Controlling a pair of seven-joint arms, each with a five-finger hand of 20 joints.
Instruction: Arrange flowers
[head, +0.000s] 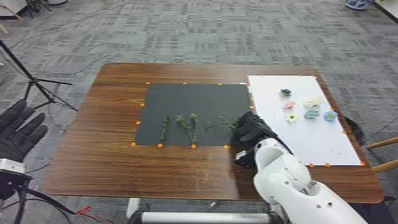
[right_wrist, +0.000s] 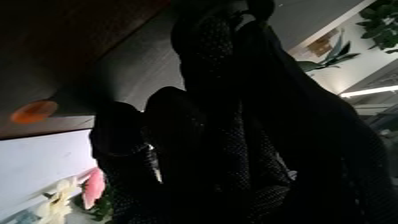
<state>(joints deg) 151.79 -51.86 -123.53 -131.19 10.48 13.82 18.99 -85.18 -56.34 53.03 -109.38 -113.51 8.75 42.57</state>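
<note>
Left hand (head: 21, 127): at head view's left edge, fingers spread, pointing away from the robot | Right arm (head: 302, 182): white, extended forward, angled inward | Right hand (head: 251, 128): black-gloved, ahead of the forearm, tilted inward

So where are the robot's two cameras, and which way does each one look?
Head view: on the robot's head, looking forward and down at the wooden table, dark mat and white sheet; both arms show, the left hand at the left edge, the right hand at the mat's near right corner.
Right wrist view: on the right arm's wrist, looking along that hand's black glove, with a pink flower and cream flower beyond.
Both share: the right hand, white sheet and those two flowers.
</note>
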